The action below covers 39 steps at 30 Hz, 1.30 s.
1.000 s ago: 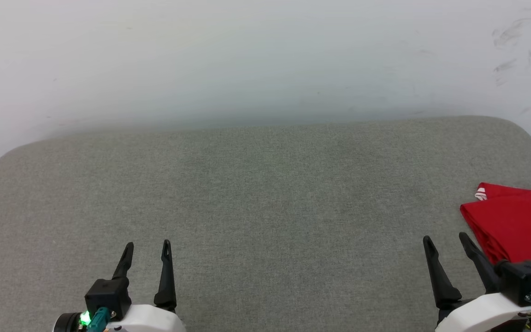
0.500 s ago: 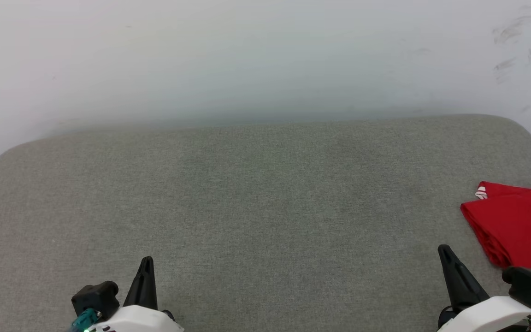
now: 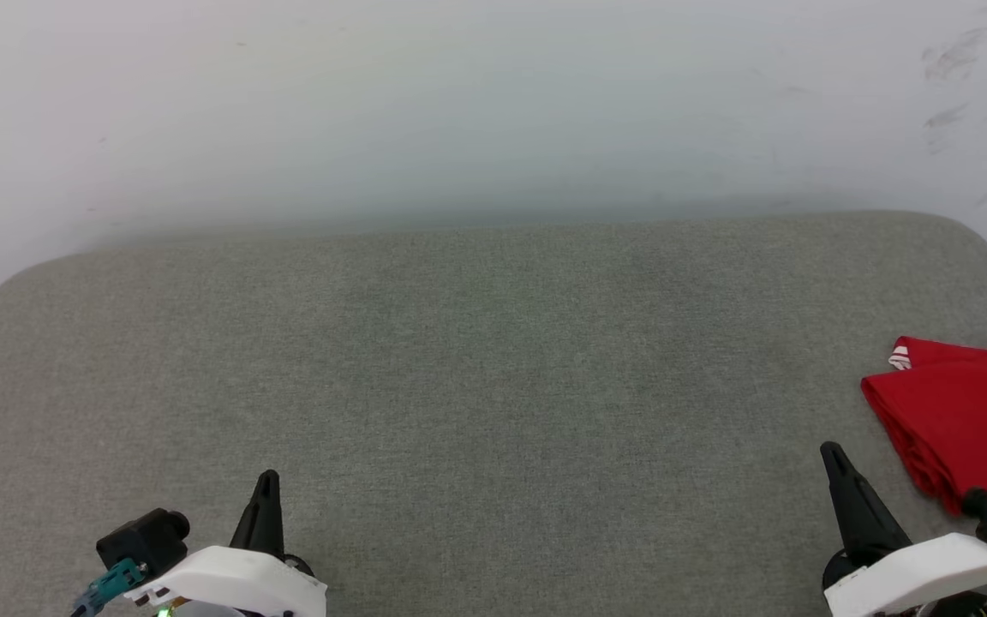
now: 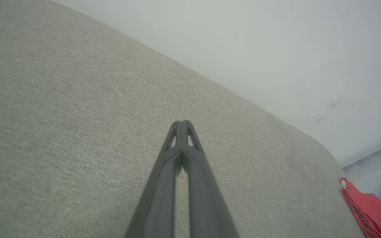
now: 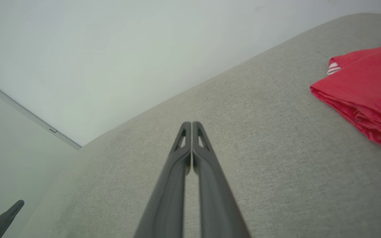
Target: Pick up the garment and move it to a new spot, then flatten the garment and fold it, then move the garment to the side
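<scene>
Folded red garment (image 3: 965,403) lying at right edge of grey fabric worktop (image 3: 493,360), partly cut off; left fold edge running diagonally far-to-near, striped trim at far corner. Left end effector (image 3: 268,478) and right end effector (image 3: 831,452) pinched closed, empty.

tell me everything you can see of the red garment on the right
The garment is red cloth, soft-looking with a slight sheen, folded into a flat stack; layered edges show along its left side. A bit of red-and-white striped trim peeks out at its far left corner. It lies at the right end of the grey fabric surface, cut off by the head view's border, so its full shape cannot be told. The shut right gripper is close by, its fingers apart from it.
</scene>
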Available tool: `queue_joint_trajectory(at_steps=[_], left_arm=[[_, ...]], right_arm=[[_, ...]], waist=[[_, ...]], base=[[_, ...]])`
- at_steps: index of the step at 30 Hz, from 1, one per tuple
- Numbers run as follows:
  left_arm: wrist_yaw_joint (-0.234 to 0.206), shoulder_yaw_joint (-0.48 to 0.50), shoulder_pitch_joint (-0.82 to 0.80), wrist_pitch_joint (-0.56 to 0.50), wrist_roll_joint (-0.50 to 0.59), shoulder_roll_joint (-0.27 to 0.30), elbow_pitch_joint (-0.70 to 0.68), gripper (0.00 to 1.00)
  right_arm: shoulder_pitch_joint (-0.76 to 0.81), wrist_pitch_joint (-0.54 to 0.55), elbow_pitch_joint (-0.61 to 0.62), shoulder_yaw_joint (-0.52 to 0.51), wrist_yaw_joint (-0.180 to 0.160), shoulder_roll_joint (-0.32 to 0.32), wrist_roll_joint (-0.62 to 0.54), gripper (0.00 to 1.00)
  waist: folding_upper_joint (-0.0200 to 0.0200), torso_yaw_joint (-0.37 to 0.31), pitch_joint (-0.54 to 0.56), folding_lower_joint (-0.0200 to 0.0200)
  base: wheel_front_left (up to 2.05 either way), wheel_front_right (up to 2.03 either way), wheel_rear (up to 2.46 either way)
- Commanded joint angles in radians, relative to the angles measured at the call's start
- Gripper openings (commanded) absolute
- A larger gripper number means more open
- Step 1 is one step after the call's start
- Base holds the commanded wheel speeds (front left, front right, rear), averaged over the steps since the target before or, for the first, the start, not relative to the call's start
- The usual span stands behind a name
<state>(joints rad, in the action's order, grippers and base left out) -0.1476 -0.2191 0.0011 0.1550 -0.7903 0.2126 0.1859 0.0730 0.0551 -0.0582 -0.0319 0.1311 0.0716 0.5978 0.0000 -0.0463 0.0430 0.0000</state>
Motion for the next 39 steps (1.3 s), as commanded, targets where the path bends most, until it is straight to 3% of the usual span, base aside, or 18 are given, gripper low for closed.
queue_joint_trajectory(at_steps=[1, 9, 39], left_arm=[[0.013, 0.018, -0.032, -0.009, -0.035, -0.002, -0.009, 0.00], [0.062, 0.070, -0.048, -0.051, -0.178, -0.027, 0.003, 0.00], [0.158, 0.180, -0.079, -0.142, -0.466, -0.081, 0.025, 0.00]], right_arm=[[-0.040, 0.003, 0.005, -0.006, 0.000, -0.001, 0.045, 0.00], [-0.067, 0.012, -0.028, -0.019, 0.000, -0.004, 0.218, 0.00], [-0.121, 0.032, -0.097, -0.046, 0.000, -0.011, 0.567, 0.00]], waist=[[0.0000, 0.001, -0.001, 0.0000], [0.0000, 0.006, -0.006, 0.0000], [0.0000, 0.020, -0.020, 0.0000]], base=[[0.00, 0.00, 0.00], [0.00, 0.00, 0.00], [0.00, 0.00, 0.00]])
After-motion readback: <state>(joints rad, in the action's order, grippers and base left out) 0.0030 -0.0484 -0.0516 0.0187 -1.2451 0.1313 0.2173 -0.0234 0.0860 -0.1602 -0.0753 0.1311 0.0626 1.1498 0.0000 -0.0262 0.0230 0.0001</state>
